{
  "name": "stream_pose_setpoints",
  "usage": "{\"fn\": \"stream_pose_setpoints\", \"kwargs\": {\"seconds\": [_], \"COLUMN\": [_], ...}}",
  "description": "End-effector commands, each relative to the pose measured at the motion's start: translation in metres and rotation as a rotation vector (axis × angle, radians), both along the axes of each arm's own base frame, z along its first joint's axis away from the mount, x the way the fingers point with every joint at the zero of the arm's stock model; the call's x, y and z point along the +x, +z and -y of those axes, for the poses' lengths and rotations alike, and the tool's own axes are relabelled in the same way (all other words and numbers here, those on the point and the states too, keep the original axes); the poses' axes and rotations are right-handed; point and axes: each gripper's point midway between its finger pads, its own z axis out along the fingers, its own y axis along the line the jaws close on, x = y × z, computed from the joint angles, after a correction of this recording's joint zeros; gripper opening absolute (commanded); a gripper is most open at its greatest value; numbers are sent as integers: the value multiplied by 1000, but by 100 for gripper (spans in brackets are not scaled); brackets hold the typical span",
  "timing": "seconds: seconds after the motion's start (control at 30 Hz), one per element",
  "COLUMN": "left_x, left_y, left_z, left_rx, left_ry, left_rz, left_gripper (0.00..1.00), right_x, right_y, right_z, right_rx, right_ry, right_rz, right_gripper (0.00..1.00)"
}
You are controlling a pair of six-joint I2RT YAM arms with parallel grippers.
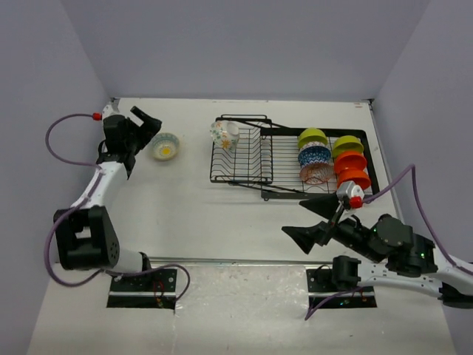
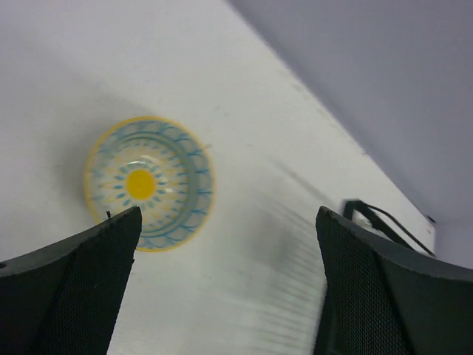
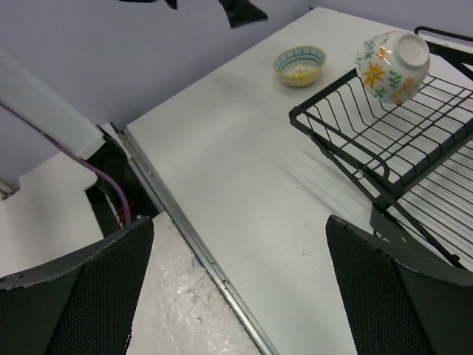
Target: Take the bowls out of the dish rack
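The black wire dish rack [image 1: 244, 180] stands at the table's centre right. A white floral bowl [image 1: 225, 134] leans on its side at the rack's left end, also in the right wrist view [image 3: 392, 65]. At the right end stand a lime green bowl [image 1: 312, 137], a blue-patterned bowl [image 1: 314, 155], a pinkish bowl [image 1: 318, 173], a second lime bowl [image 1: 347, 145] and two orange bowls [image 1: 352, 168]. A blue-patterned bowl with a yellow inside [image 1: 165, 146] [image 2: 149, 183] sits upright on the table left of the rack. My left gripper [image 1: 150, 121] [image 2: 228, 214] is open and empty just above it. My right gripper [image 1: 293, 214] [image 3: 240, 222] is open and empty in front of the rack.
Grey walls close the table at the back and on both sides. A metal strip [image 3: 199, 251] marks the table's near edge under my right gripper. The rack's raised left corner [image 3: 325, 133] lies well away from my right gripper's fingers.
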Motion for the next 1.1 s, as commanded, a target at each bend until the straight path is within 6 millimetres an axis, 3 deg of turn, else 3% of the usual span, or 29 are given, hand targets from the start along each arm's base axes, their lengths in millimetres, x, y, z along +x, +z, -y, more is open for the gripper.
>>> {"fn": "stream_pose_setpoints", "kwargs": {"seconds": [0.0,0.03,0.1,0.13,0.23,0.4,0.67,0.83,1.07], "left_x": [-11,-18,-30,-37,-57,-42,-21,-13,-3], "left_y": [100,107,112,113,129,108,58,42,41], "left_z": [76,117,166,183,220,221,214,215,217], "left_rx": [56,53,-56,-173,-311,-279,-304,-323,-330], "left_ry": [-320,-459,-712,-769,-973,-899,-788,-774,-785], "left_rz": [361,390,436,433,560,527,385,351,354], "left_gripper": [100,100,100,100,100,100,100,100,98], "right_x": [16,18,19,17,11,4,23,33,35], "right_y": [2,1,1,1,-1,-20,-40,-43,-43], "right_z": [-4,-7,-16,-21,-35,-53,-59,-57,-51], "right_rx": [-13,-24,-42,-47,-58,-91,-100,-78,-69], "right_ry": [-100,-106,-105,-89,-39,17,-29,-46,-60], "right_rz": [-31,-37,-49,-54,-71,-109,-138,-144,-129], "right_gripper": [99,99,99,99,99,99,99,99,99]}}
